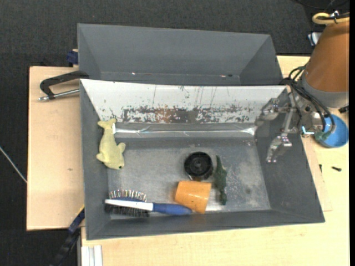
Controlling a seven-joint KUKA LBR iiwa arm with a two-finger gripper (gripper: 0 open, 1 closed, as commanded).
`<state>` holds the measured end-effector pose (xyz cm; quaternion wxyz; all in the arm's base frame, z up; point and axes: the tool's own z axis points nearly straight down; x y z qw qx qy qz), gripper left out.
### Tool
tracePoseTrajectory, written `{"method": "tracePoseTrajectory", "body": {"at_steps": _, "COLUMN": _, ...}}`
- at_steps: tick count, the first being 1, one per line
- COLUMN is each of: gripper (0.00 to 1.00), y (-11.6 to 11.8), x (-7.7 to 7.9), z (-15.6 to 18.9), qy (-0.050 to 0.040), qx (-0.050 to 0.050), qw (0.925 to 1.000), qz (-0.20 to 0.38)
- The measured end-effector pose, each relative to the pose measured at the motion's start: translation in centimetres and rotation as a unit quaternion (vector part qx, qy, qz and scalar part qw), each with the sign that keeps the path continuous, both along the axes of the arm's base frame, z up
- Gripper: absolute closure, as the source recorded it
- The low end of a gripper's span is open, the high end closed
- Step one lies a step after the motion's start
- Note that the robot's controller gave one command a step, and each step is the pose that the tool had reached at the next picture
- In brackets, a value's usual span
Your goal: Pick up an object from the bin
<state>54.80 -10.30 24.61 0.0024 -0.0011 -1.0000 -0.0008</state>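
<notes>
Hanging beside the right sloping wall of the grey bin (166,54), the pincer (278,146) sits at the upper right, well apart from the things on the floor; whether it is wide or narrow cannot be told. Nearest to it lie a thin dark green toy (221,180) and, just left of that, a black round disc (198,164). An orange cup (193,195) lies on its side below the disc, touching a blue-handled brush (147,206) along the front wall. A yellow plush fish (111,148) rests at the far left.
</notes>
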Motion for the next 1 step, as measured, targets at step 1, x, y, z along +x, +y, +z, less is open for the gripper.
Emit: {"method": "tracePoseTrajectory", "body": {"at_steps": 1, "gripper": 0.00, "y": 4.94, "x": 3.42, "z": -11.32, "qy": 0.0005, "qx": 0.001, "qw": 0.9988, "qz": -0.049}}
